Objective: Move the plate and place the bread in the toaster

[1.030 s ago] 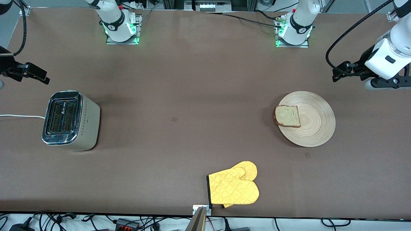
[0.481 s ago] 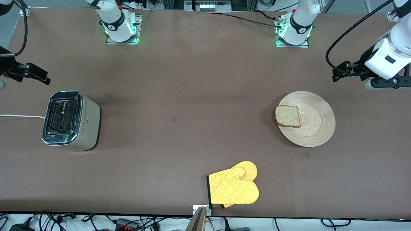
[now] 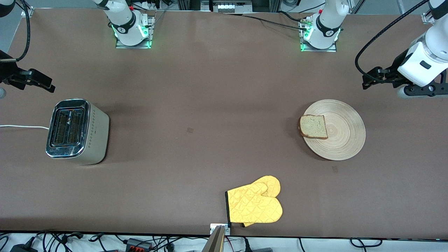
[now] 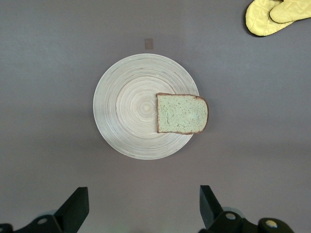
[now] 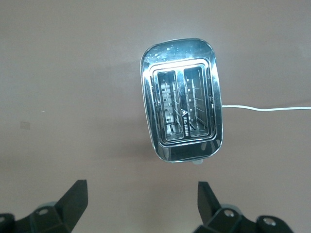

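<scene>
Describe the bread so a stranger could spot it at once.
Go to the left arm's end of the brown table and find the round, pale wooden plate. The bread lies on its edge toward the toaster: the one square, brown-crusted slice, overhanging the rim.

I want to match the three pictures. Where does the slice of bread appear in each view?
Front view: the bread lies on the plate, overhanging the rim toward the right arm's end of the table.
Left wrist view: the bread sits on the plate, near the picture's centre.
Right wrist view: not in it; only the toaster shows.
Shared landmark: the yellow oven mitts, in the front and left wrist views.
</scene>
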